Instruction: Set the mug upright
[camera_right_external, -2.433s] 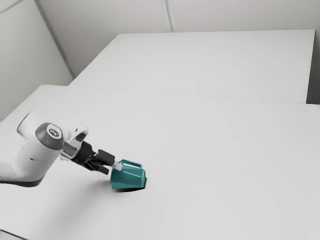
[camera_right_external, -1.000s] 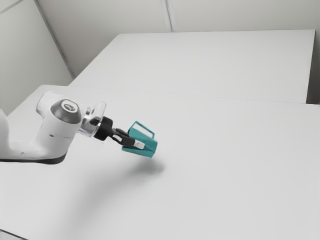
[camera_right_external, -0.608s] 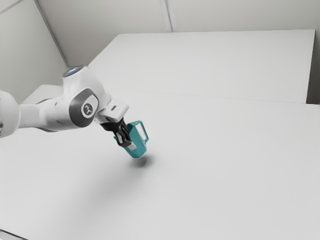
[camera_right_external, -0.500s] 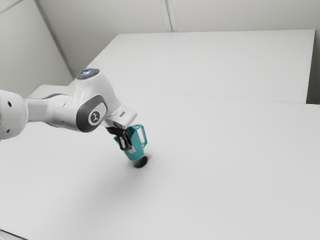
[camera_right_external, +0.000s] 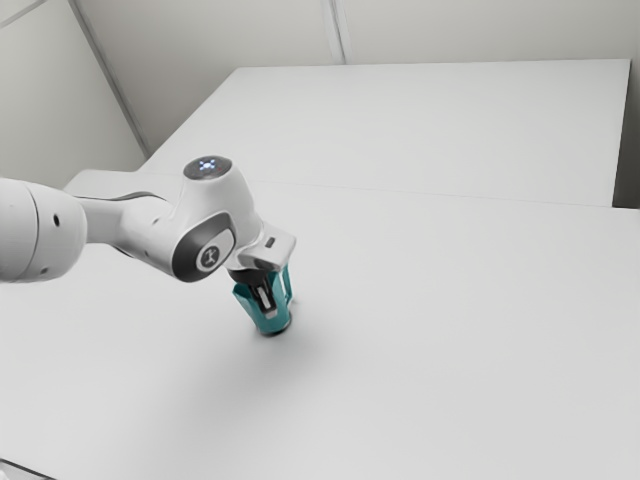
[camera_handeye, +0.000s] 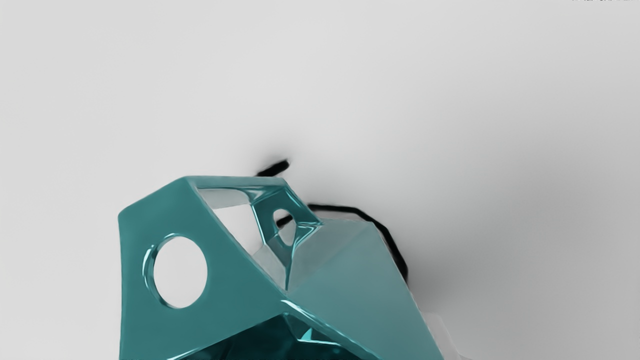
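Mug (camera_right_external: 271, 323) lower, more upright than before

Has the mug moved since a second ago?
Yes: in the exterior view, the teal mug has come down toward the tabletop, farther from its far edge, and swung nearer upright.

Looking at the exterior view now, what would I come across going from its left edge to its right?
A rounded white section of the arm → the arm's dark grey cap → the teal mug → a dark strip at the far right edge.
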